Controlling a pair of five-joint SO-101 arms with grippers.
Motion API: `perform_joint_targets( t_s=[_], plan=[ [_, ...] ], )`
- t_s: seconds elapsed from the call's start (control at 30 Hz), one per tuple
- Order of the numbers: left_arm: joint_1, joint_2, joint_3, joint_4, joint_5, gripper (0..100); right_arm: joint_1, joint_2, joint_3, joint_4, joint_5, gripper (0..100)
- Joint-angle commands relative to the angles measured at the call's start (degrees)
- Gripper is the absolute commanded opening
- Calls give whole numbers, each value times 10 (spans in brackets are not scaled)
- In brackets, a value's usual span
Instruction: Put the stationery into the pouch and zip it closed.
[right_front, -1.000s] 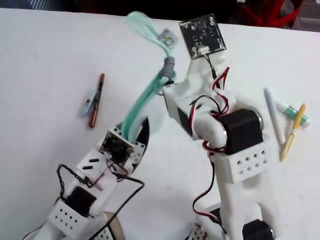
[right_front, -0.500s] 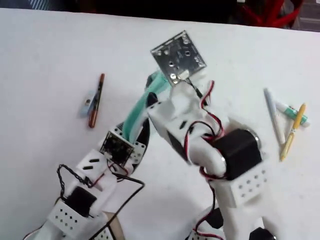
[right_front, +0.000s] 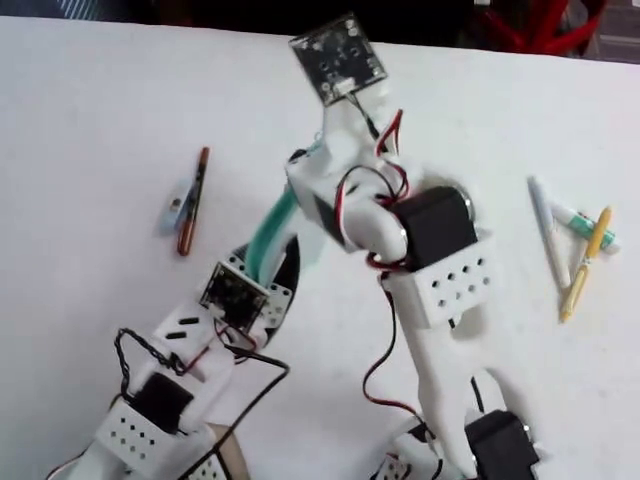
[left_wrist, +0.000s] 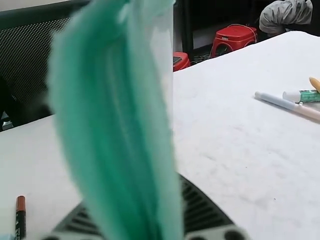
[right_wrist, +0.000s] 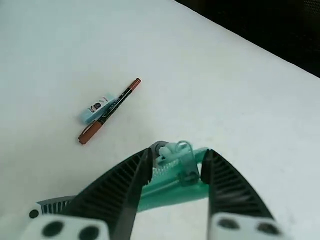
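Note:
A teal mesh pouch (right_front: 272, 222) stands on edge, with my left gripper (right_front: 268, 268) shut on its near end. In the left wrist view the pouch (left_wrist: 120, 125) rises close in front of the lens. My right arm (right_front: 420, 230) leans over the pouch's far end. My right gripper (right_wrist: 177, 156) is open, one finger on each side of the zip pull (right_wrist: 175, 152). A brown pen (right_front: 192, 200) and a small blue eraser (right_front: 176, 208) lie left of the pouch. On the right lie a white pen (right_front: 548, 232), a green marker (right_front: 580, 222) and a yellow pen (right_front: 585, 265).
The white table (right_front: 100, 100) runs back to a dark edge, beyond which stand red stools (left_wrist: 235, 37). Loose cables (right_front: 250, 375) trail beside the left arm near the front edge.
My right arm has swung left and farther back over the pouch. The pouch's far end, raised a second ago, is now lower and covered by that arm. The left arm has kept still.

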Motion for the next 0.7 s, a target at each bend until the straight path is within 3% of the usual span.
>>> perform_joint_targets(
  t_s=[0.0, 0.17, 0.3, 0.67],
  plan=[
    [-3, -3, -40, -4, -4, 23, 19, 4, -22, -12, -6, 152],
    [-3, -3, -39, -4, -4, 23, 14, 7, -23, -20, -3, 139],
    [-3, -3, -39, -4, -4, 23, 16, 7, -21, -20, -2, 15],
    [-4, -3, -39, -4, -4, 24, -16, -8, -29, 22, -6, 19]
  ],
)
